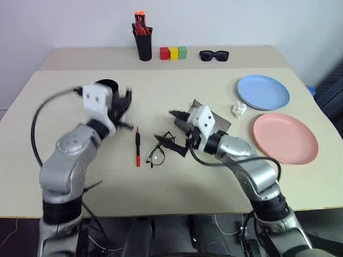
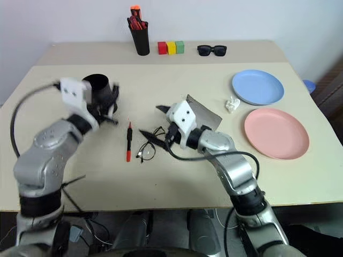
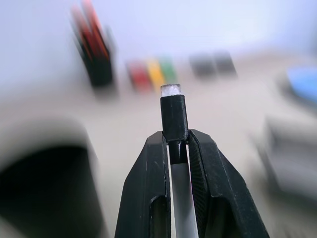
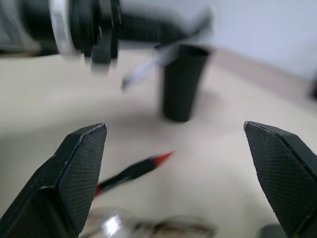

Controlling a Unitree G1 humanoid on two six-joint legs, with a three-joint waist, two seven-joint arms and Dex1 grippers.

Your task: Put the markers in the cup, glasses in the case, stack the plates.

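Head view: left gripper (image 1: 124, 110) raised at the cup's (image 2: 98, 84) 3 o'clock rim. Black-and-red marker (image 1: 138, 146) lies flat at the cup's 5 o'clock, glasses (image 1: 159, 150) just beside it at its 3 o'clock. Right gripper (image 2: 155, 121) hangs over the glasses, case (image 2: 206, 114) under its wrist, plates (image 1: 263, 91) unstacked at 3 o'clock.

Left wrist: fingers (image 3: 148, 173) clamped on the white marker (image 3: 174, 119), cap protruding. Risk: thin grip, marker pivots or clips the rim on release.

Right wrist: fingers (image 4: 79, 173) spread wide. Risk: dropping onto the glasses bends the wire frame.
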